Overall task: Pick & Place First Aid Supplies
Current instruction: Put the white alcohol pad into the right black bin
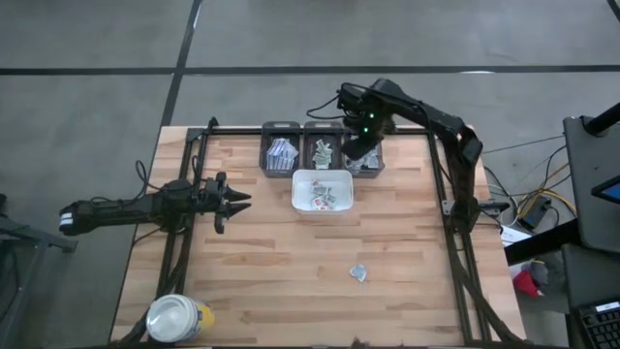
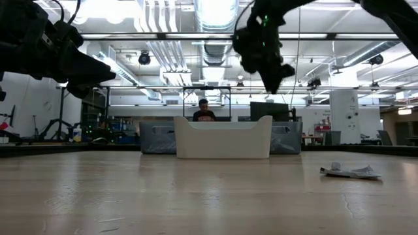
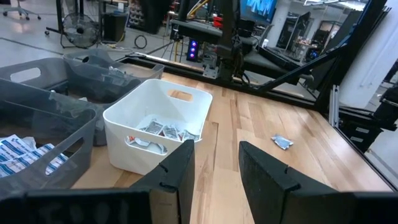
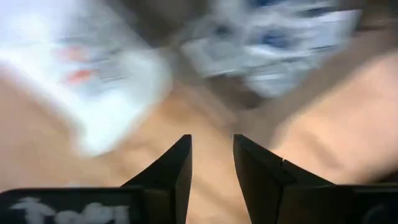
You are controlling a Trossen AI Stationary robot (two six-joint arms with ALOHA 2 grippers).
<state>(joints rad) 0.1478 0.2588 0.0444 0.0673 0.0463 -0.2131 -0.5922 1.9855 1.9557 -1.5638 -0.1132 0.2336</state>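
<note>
Hovering over the grey bins (image 1: 363, 160), the right gripper (image 1: 362, 153) has its fingers apart, holding nothing. One little packet (image 1: 358, 272) lies alone on the surface (image 1: 271, 271). It looks light, thin and floppy, so pinch its edge. The left gripper (image 1: 235, 200) waits, fingers apart.

A workshop or lab hall is shown: exposed ceiling ducts (image 2: 215, 26), strip lights, monitors (image 3: 261, 9) and metal frames.

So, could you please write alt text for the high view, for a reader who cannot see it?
The right gripper hangs open over the rightmost of three grey bins, behind a white tray holding small packets. The left gripper waits open at the left, and one packet lies alone on the wooden table.
</note>
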